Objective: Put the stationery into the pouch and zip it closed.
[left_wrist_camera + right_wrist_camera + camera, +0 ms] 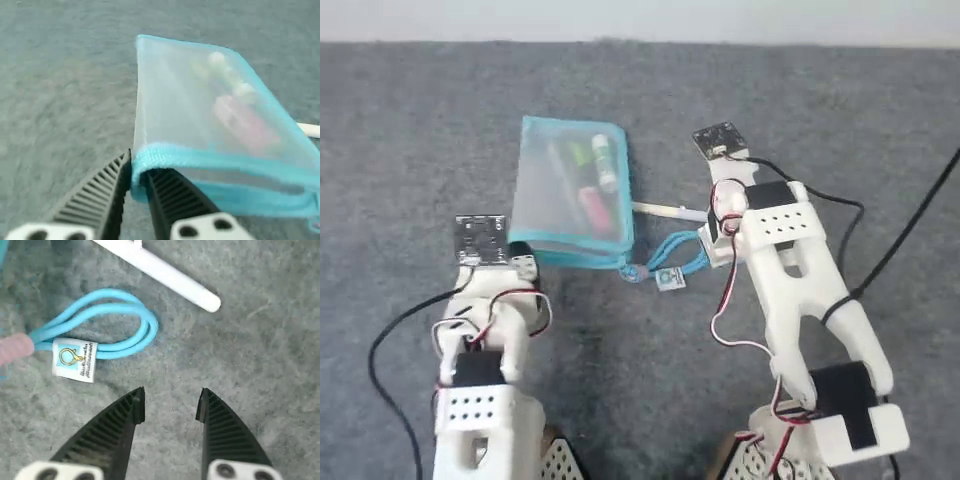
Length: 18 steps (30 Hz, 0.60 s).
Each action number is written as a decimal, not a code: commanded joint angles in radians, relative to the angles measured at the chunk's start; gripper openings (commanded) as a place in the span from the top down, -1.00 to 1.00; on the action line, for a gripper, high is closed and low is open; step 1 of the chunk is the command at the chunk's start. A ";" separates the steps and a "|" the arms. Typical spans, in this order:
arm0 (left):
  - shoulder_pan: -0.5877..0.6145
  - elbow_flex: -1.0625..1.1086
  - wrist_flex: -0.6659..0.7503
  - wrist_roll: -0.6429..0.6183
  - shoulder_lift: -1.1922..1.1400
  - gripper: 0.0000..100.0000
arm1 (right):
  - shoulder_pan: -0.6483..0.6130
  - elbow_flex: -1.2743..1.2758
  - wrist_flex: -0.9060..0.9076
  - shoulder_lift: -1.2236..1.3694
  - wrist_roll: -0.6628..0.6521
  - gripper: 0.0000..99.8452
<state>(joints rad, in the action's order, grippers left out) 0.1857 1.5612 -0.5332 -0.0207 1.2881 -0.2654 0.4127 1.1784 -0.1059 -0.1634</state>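
teal mesh pouch (200, 125) corner pinched in left gripper (137, 166); right gripper (170, 402) partly open, just beside blue cord loop (120, 315).

The high camera looked down over the table (420, 130) from behind both arms (800, 285). The left wrist camera sat low and close behind the left pincer (136, 167), facing the pouch (200, 145). The right one looked down past the right pincer (170, 392) at the cord (151, 326), which the high view shared.
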 commanded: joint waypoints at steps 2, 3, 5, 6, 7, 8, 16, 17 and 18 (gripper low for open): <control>-0.009 -0.079 -0.020 0.017 -0.003 0.98 | 0.001 0.002 -0.018 -0.059 -0.021 0.65; 0.026 -0.088 -0.020 -0.011 -0.005 0.98 | -0.004 0.003 -0.012 -0.059 -0.020 0.65; 0.052 -0.091 -0.018 -0.018 -0.005 0.98 | -0.015 0.003 -0.008 -0.059 -0.002 0.65; 0.052 -0.091 -0.015 -0.014 -0.005 0.98 | -0.024 0.003 -0.012 -0.059 0.015 0.65; 0.049 -0.090 -0.012 -0.014 -0.005 0.98 | -0.033 0.003 -0.015 -0.059 0.023 0.65; 0.046 -0.090 -0.012 -0.014 -0.005 0.98 | -0.045 0.003 -0.018 -0.059 0.017 0.65; 0.265 -0.096 0.094 -0.127 -0.003 0.98 | -0.062 -0.005 -0.079 -0.058 -0.285 0.65; 0.281 -0.096 0.097 -0.118 -0.003 0.98 | -0.064 -0.011 -0.088 -0.058 -0.319 0.65; 0.282 -0.096 0.094 -0.101 -0.003 0.98 | -0.064 -0.021 -0.102 -0.054 -0.336 0.65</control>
<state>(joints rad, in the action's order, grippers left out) 0.3836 1.5612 -0.4948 -0.1020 1.2850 -0.3222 0.4235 1.1139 -0.1089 -0.4074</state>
